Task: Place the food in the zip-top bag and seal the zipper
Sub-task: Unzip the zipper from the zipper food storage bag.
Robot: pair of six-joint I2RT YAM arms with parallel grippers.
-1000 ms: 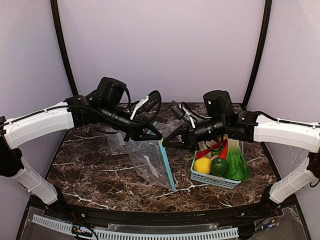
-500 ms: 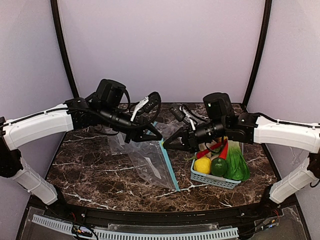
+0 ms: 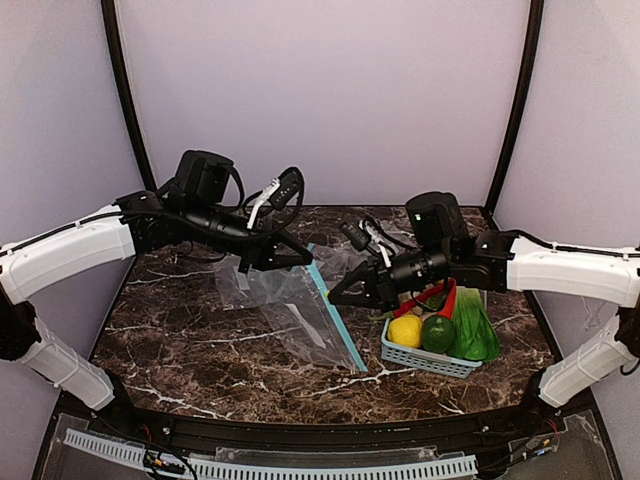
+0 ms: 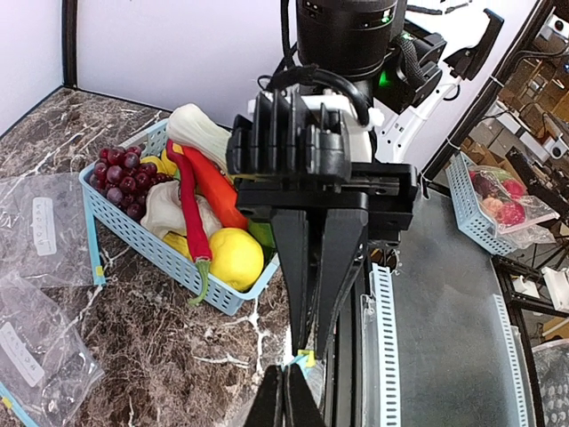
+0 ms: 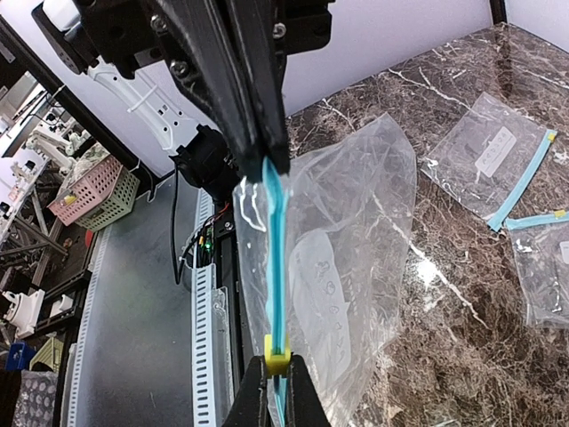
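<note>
The zip-top bag (image 3: 300, 315) hangs clear of the table between both arms, its light-blue zipper (image 3: 338, 315) stretched edge-on (image 5: 276, 258). My left gripper (image 3: 303, 259) (image 4: 284, 374) is shut on the bag's far top corner. My right gripper (image 3: 334, 300) (image 5: 276, 363) is shut on the zipper's yellow slider (image 5: 277, 352). In the left wrist view the two sets of tips nearly meet. The food lies in the blue basket (image 3: 425, 357): a leafy vegetable (image 3: 475, 330) with a white stalk (image 4: 200, 133) and a red-orange tapered one (image 4: 218, 191). No food shows inside the bag.
The basket also holds a lemon (image 3: 405, 330), a round green fruit (image 3: 438, 333), purple grapes (image 4: 124, 173) and a red chili (image 4: 191, 213). Smaller clear bags (image 5: 493, 156) (image 4: 40, 227) lie flat on the marble. Black frame posts rise at both back corners.
My left gripper has drawn back and to the left, and my right gripper has moved a little nearer and lower. The zipper is stretched out longer between them.
</note>
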